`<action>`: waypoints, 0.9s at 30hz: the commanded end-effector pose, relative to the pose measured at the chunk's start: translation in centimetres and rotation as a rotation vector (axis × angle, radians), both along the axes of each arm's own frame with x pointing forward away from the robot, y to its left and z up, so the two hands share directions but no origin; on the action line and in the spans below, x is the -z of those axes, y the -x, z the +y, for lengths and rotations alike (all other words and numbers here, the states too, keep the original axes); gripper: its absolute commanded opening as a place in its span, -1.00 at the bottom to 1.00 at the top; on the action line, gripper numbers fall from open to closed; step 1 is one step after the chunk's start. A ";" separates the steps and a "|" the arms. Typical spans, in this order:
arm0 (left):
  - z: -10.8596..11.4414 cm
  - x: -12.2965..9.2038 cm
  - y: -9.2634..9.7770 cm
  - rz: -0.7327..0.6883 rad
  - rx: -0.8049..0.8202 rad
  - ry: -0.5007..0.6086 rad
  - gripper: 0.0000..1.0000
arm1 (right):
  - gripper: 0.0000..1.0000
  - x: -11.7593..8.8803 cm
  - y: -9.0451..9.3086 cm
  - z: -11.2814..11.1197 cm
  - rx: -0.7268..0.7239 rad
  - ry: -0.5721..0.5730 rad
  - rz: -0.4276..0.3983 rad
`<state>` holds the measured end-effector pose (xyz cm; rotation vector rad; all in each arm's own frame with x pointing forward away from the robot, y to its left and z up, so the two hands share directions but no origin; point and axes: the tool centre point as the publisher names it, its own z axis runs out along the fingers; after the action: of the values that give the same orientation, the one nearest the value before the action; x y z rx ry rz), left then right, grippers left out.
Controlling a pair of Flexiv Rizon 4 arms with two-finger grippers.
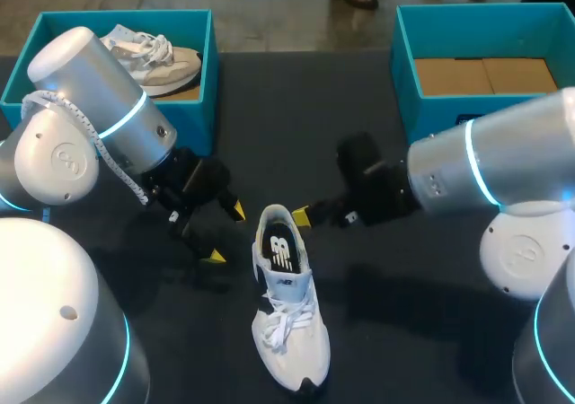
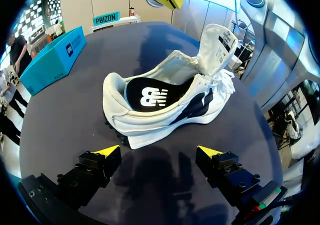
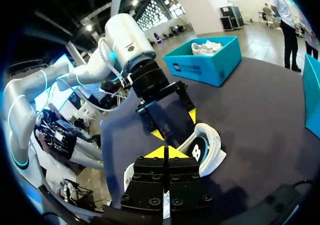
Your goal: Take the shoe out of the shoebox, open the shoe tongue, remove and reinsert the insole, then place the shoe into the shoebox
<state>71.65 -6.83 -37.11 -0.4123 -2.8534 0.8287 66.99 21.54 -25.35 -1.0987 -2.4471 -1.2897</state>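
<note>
Because the white lace-up sneaker (image 1: 287, 323) lay unheld, the splayed left gripper (image 1: 225, 233) or closed, empty right gripper (image 1: 301, 215) could shove it askew

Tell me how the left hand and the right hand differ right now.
The left hand is open, its yellow tips wide apart; the right hand is shut, tips pressed together with nothing between them. The left hand faces the white shoe side-on with a gap between them; the right hand's tips sit right by the heel collar. The left hangs low over the table and the right higher, both near the shoe's heel end, and neither holds anything.
</note>
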 end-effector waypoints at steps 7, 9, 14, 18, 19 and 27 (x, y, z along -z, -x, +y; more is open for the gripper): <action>0.5 -0.6 0.3 -0.023 -0.052 -0.054 1.00 | -1.00 -0.4 0.5 0.9 0.176 0.249 -0.090; 1.1 -0.9 0.5 -0.028 -0.080 -0.070 1.00 | -1.00 -0.5 0.8 1.0 0.189 0.262 -0.108; 3.0 -1.5 0.4 -0.010 -0.131 -0.087 1.00 | -1.00 0.5 0.7 1.8 0.227 0.334 -0.113; 4.7 -1.6 0.4 -0.010 -0.146 -0.093 1.00 | -1.00 1.5 0.5 2.7 0.257 0.375 -0.105; 5.1 -1.6 0.3 -0.010 -0.147 -0.095 1.00 | -1.00 1.7 0.4 2.9 0.273 0.402 -0.102; 7.9 -2.6 -0.1 0.027 -0.050 -0.129 1.00 | -1.00 3.0 -0.4 4.3 0.304 0.438 -0.086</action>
<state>71.15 0.10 -35.72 -0.2867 -2.9091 0.6636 67.05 23.87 -27.10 -1.2843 -2.5515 -1.0500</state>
